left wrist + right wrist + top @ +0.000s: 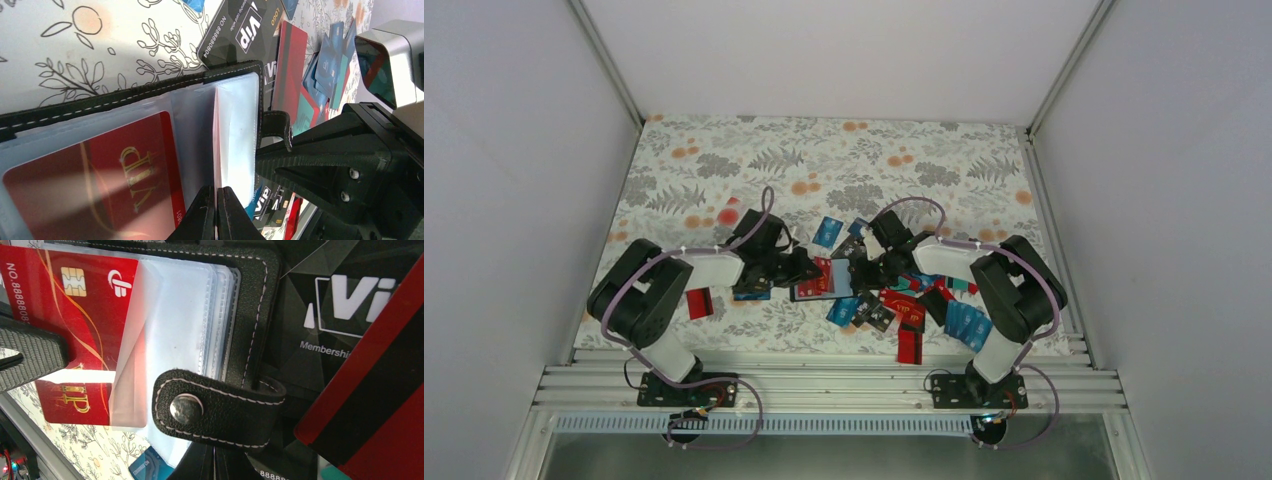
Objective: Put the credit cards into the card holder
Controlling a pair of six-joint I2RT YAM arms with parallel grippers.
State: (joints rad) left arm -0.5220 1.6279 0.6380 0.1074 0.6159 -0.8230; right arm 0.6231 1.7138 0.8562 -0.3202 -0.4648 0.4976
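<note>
The black card holder [822, 282] lies open on the floral cloth between both grippers. Its stitched cover [125, 97] frames clear sleeves, and a red VIP card [100, 190] sits in the left-hand sleeve [75, 305]. My left gripper [216, 200] is shut on the edge of one clear sleeve page, which stands up on edge. My right gripper [214, 452] is shut at the holder's right side. Its tips are hidden under the snap strap [215, 410]. Loose credit cards [904, 310] in red, blue, teal and black lie around the holder. A black VIP card [245, 35] lies just beyond it.
A red card with a black stripe [380, 390] lies right of the holder. A single red card [699, 302] rests by the left arm, a blue one [828, 231] behind the holder. Aluminium rails [824, 385] run along the near edge; white walls enclose the cloth [824, 160].
</note>
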